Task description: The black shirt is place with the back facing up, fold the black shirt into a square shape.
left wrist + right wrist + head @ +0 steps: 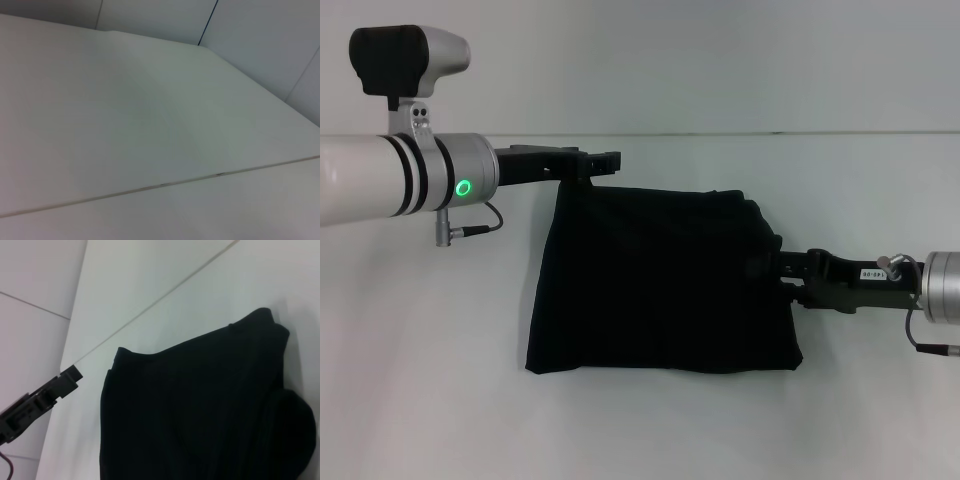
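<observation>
White table [650, 430] and pale paneled wall [720, 60].

A plain white table fills the head view, a seam crossing it with more white table beyond. In the left wrist view a thin seam [160, 185] runs across the white surface, and dark joint lines [207, 22] divide the wall into panels beyond it.

A lab-like setting: bare white table [420, 400], plain white wall panels [260, 30].

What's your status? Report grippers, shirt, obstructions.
Left gripper at far-left corner of the black shirt. Right gripper at its right edge. Shirt folded roughly square. No obstructions seen.
</observation>
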`<state>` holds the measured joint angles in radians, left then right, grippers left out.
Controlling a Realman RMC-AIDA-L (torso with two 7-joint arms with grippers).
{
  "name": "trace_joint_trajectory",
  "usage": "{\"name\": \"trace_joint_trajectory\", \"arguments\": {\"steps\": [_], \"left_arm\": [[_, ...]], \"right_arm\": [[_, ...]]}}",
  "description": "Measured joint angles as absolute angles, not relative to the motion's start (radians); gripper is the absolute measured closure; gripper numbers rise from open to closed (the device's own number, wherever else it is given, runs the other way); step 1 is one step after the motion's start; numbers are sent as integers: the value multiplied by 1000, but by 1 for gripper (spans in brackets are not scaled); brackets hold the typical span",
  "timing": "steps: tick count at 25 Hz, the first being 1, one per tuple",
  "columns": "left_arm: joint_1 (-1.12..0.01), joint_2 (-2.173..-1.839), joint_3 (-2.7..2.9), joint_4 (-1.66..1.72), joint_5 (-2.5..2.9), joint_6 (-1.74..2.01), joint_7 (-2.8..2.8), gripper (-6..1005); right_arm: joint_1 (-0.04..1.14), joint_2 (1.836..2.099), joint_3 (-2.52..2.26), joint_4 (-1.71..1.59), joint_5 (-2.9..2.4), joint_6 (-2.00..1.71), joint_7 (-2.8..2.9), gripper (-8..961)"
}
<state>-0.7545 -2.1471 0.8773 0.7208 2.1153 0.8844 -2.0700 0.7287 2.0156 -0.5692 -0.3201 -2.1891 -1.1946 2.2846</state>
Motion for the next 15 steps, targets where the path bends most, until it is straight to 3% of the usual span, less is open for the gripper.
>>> {"name": "trace_joint_trajectory", "arguments": {"steps": [10,15], "left_arm": [[-755,-2148,878,719,2115,885,-2069,315],[-755,-2148,880,717,2115,884,-2068,315]], "right_arm": [[742,2056,-560,-320,-2181,-1099,2272,188],[745,2060,-560,-328,-2146,-1095,2259,190]]}}
